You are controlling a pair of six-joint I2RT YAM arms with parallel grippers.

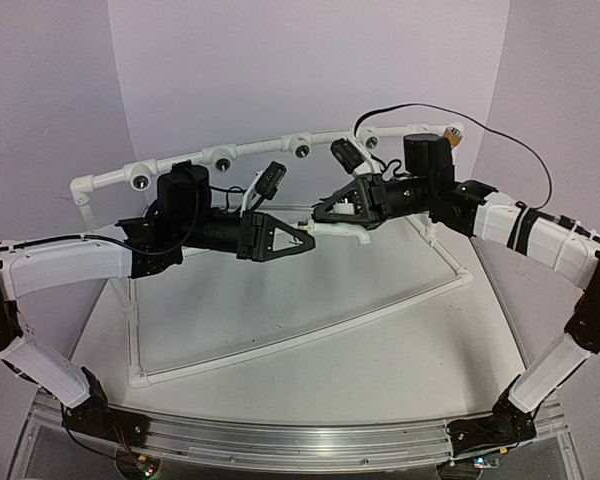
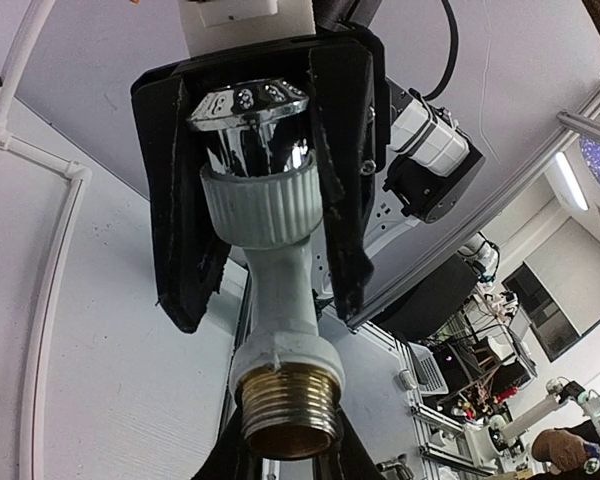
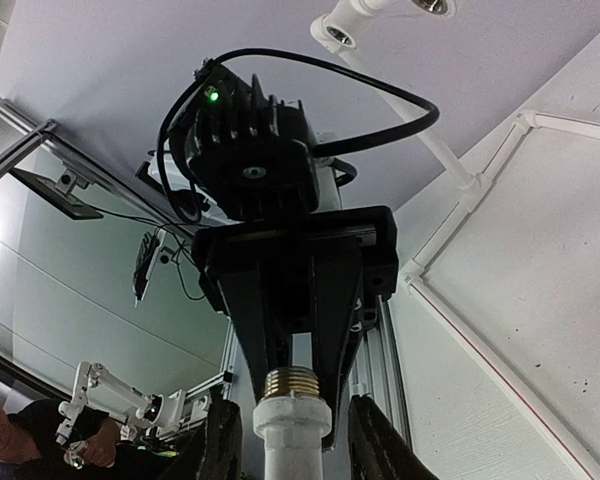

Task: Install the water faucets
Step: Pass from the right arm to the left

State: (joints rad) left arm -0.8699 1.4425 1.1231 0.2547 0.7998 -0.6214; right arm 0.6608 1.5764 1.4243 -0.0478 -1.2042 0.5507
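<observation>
White tap point(image 2: 280, 270) is in mid-air over the table point(image 1: 380, 360), in front of the pipe frame point(image 1: 220, 153) and touching neither.

Right claw point(image 2: 270, 290): partly closed, pads clamped on the ribbed collar point(image 2: 260, 205) just below the chrome cap point(image 2: 248, 105).
Left claw point(image 1: 300, 240): fully closed, pinching the brass thread point(image 2: 285, 405) end.

Both claws hold the one tap, tip to tip. Judgement: this is a hand-over or re-grip, done in the air so each claw can reach an end. The thread must be bare to enter a socket, so the left hold looks temporary.

Long axis is roughly level, running left-right between the claws, about along the frame's top rail. Thread points to the robot's left, cap to its right.

Yellow tap point(image 1: 453, 135) is at the frame's far right end. It is too small to tell whether it is seated.
</observation>
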